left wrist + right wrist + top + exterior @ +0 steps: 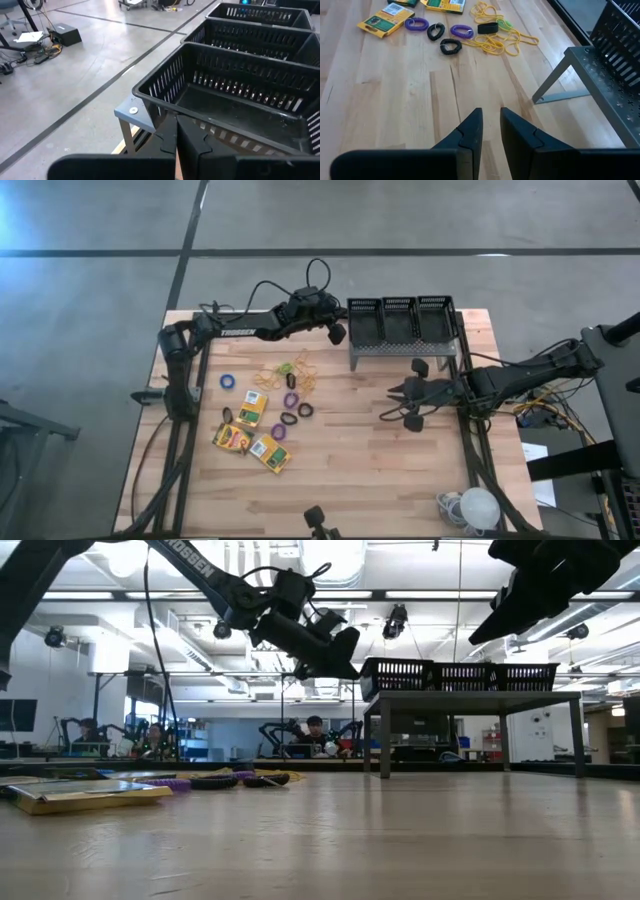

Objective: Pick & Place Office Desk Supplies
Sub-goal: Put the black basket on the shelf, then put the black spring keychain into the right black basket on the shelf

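The crayon boxes point(250, 432) lie at the near left of the table point(380, 480), coiled rings point(289, 411) and rubber bands point(290, 373) just beyond them. The right gripper point(398, 396), jaws slightly parted and empty, hangs over bare wood, well apart from them. Farther back, the left gripper point(337, 332), clenched, hovers beside the left mesh bin point(366, 320); it looks empty. A clean pick probably calls for opening wide and descending squarely over one item.
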You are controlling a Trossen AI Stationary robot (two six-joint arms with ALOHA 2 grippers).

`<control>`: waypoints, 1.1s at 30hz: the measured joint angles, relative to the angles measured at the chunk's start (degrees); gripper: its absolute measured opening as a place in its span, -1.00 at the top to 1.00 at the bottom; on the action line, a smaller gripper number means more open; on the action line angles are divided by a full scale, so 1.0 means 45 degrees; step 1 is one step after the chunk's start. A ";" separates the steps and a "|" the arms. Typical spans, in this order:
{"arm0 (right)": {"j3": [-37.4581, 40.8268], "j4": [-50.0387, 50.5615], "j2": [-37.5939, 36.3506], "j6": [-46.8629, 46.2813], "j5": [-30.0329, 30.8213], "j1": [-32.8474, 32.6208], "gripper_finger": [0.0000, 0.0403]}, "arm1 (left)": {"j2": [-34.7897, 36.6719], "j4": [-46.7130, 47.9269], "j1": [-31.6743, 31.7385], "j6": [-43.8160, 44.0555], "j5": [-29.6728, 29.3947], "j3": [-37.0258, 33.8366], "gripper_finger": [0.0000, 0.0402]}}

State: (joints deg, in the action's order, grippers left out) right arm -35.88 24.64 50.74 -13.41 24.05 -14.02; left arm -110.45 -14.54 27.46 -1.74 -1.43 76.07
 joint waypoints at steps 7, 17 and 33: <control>0.0000 -0.0005 0.0000 -0.0024 0.0000 0.0000 0.70 | 0.0000 0.0021 0.0000 0.0005 0.0000 -0.0054 0.98; 0.0421 -0.0867 0.0000 0.0031 0.0010 0.0010 0.70 | 0.0668 0.2603 0.0230 -0.0355 -0.0009 0.0010 0.91; 0.4887 -1.0710 0.1262 0.1272 -0.3177 0.0010 0.70 | 0.6833 -0.0045 -0.3862 0.1375 -0.0696 -0.8796 0.98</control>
State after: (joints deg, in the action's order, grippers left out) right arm -13.89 -23.55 56.42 -7.69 9.76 -13.98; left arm -79.71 -14.74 10.08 4.45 -4.56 36.49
